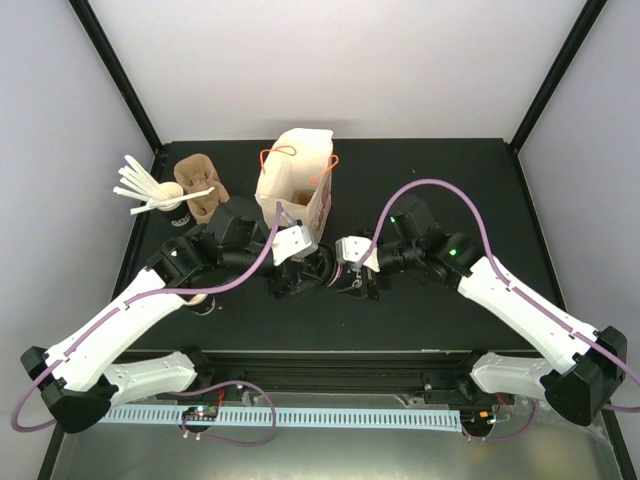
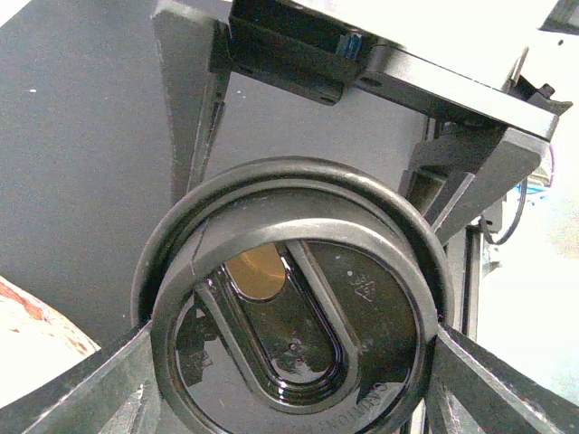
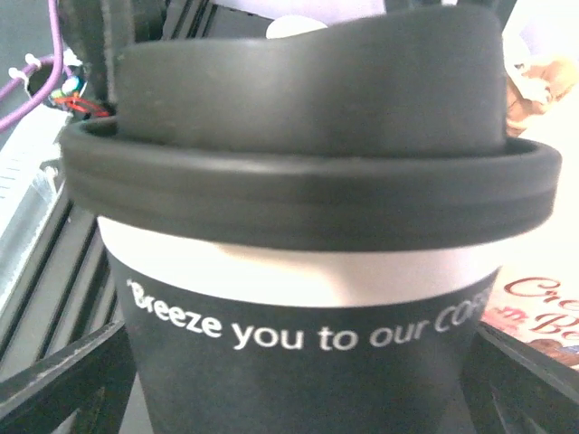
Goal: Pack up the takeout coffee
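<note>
- A small black paper cup (image 3: 298, 362) with white lettering, a white band under its rim and a round black plastic lid (image 2: 298, 307) sits between the two pincers. It is over the middle of the black table (image 1: 450, 180), on the near side of the bag.
- The lid is seated on the cup; its sip opening shows tan beneath.
- The left pincer (image 2: 294, 334) comes at the cup from the lid end. Its dark fingers (image 2: 109, 389) are partly spread and press on opposite sides of the lid's raised ring, pinching it.
- The right pincer (image 3: 298, 339) meets the cup from the side. Its fingers (image 3: 63, 375) are spread wide on either flank of the lettered wall, below the lid.
- The right fingers' edges reach the wall, but whether they squeeze it or only lie against it cannot be told.
- The cup's base is held clear of the table.
- A white paper bag with orange cord handles (image 1: 295, 180) stands open just behind the cup.
- Left of the bag stands a brown moulded-pulp carrier (image 1: 203, 185).
- Just beside the carrier is a lidless black cup holding white stirrer sticks (image 1: 165, 200).
</note>
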